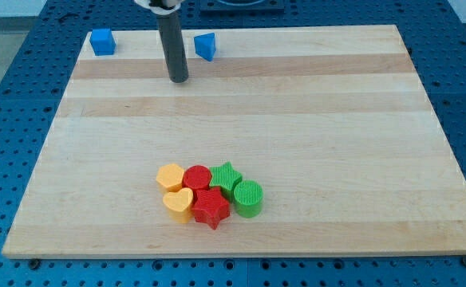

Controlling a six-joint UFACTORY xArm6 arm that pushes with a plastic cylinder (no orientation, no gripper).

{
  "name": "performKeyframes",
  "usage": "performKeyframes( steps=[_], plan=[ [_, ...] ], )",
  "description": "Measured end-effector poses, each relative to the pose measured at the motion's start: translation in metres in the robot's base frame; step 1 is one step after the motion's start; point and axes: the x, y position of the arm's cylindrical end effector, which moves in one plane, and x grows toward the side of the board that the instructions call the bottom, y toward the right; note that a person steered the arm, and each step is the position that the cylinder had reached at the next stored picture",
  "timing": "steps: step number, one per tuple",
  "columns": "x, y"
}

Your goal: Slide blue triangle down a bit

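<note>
The blue triangle (pixel 206 46) sits near the board's top edge, a little left of centre. My tip (pixel 178 79) rests on the board just below and to the left of it, a short gap apart. A blue cube (pixel 101 41) sits at the board's top left corner, well to the left of my tip.
A tight cluster lies near the bottom centre: a yellow hexagon (pixel 170 176), a red cylinder (pixel 197 176), a green star (pixel 227 175), a yellow heart (pixel 178 204), a red star (pixel 211 207) and a green cylinder (pixel 248 198). The wooden board (pixel 337 143) lies on a blue perforated table.
</note>
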Motion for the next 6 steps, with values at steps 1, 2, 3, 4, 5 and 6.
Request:
performKeyframes(
  steps=[1, 2, 3, 4, 5, 6],
  plan=[
    [-0.010, -0.031],
    [-0.039, -0.042],
    [-0.066, -0.042],
    [-0.084, -0.040],
    [-0.095, -0.028],
    [-0.095, -0.009]
  ],
)
